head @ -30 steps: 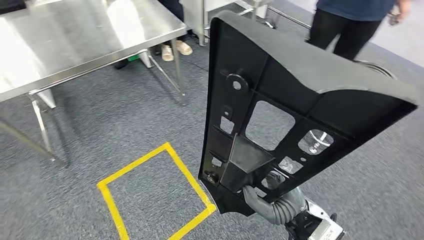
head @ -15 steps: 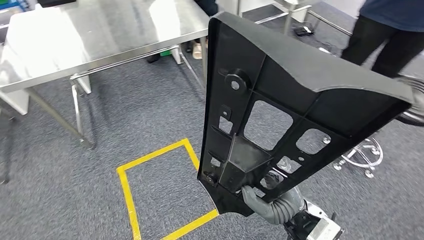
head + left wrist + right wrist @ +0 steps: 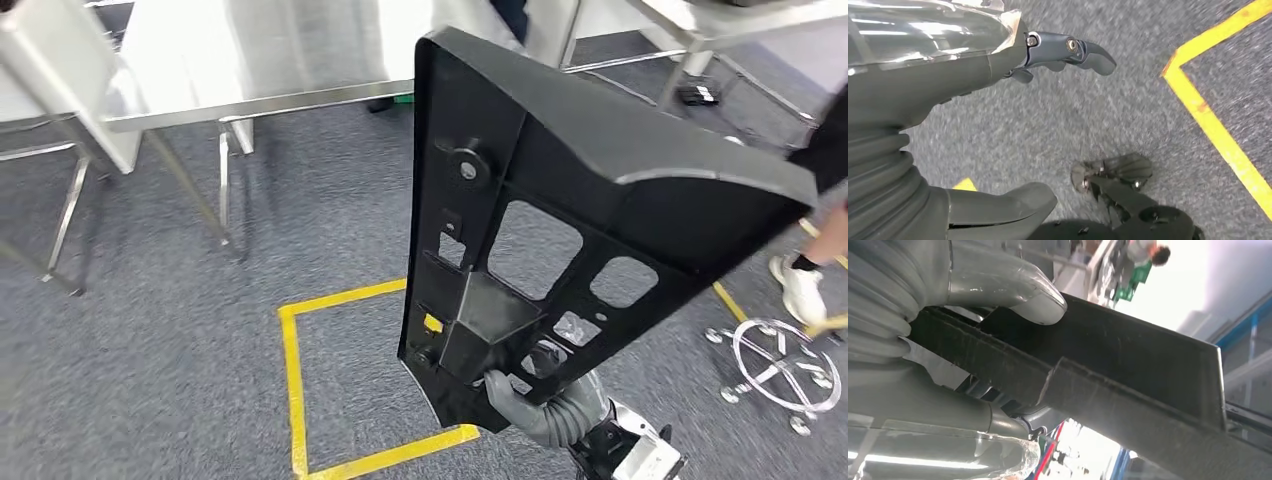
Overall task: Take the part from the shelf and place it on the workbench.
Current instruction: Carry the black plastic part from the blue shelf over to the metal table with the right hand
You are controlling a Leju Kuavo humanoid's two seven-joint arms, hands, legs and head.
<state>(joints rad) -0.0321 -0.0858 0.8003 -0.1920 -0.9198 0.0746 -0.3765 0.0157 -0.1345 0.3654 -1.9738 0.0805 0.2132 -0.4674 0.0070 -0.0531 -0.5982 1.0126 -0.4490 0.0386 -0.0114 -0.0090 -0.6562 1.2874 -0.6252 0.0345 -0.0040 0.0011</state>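
A large black plastic part [image 3: 560,220], ribbed and with several cut-outs, stands upright and tilted in the head view. My right hand [image 3: 535,400] grips its lower edge from below. In the right wrist view the grey thumb [image 3: 1018,290] presses on the part's black rim [image 3: 1128,390]. My left hand [image 3: 998,75] hangs over grey carpet with its fingers [image 3: 1083,50] apart and nothing in it. The steel workbench [image 3: 250,60] stands ahead at the upper left.
A square of yellow tape [image 3: 300,400] marks the carpet in front of me. Table legs [image 3: 190,190] stand at the left. A stool's wheeled base [image 3: 780,365] and a person's shoe [image 3: 800,285] are at the right. A second table [image 3: 700,20] stands at the far right.
The whole view has swung: the workbench, tape square and floor shifted across the picture. The part stays in my right hand in the same pose. The person has moved toward the right edge.
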